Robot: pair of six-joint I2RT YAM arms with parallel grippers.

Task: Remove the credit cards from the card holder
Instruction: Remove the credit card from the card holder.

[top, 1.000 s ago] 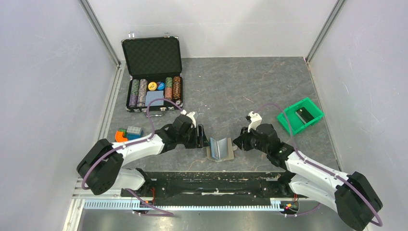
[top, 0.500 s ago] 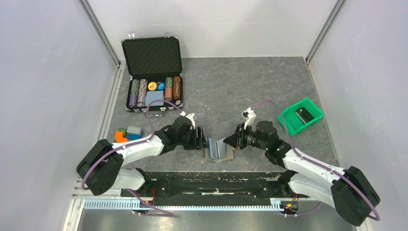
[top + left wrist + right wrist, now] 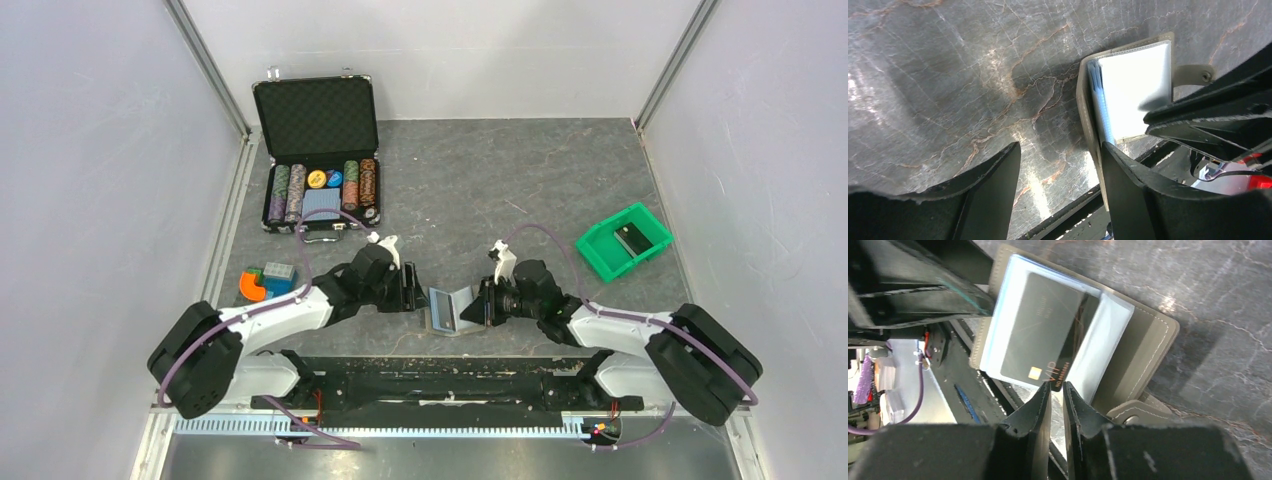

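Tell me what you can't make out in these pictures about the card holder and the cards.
1. Card count: the left wrist view shows only stacked edges inside the card holder, and the top view is too small.
2. Grip: in the right wrist view the dark card has its corner at the right tool tips, with contact hidden by the fingers.
3. Card number: blurred in the right wrist view.

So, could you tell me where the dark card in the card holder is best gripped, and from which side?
Grip the dark card at its chip-end corner, which seems to poke just past the clear sleeve. Come from the card holder's open edge, where the right gripper sits. It stands roughly upright, so pinch thin and pull in-plane.
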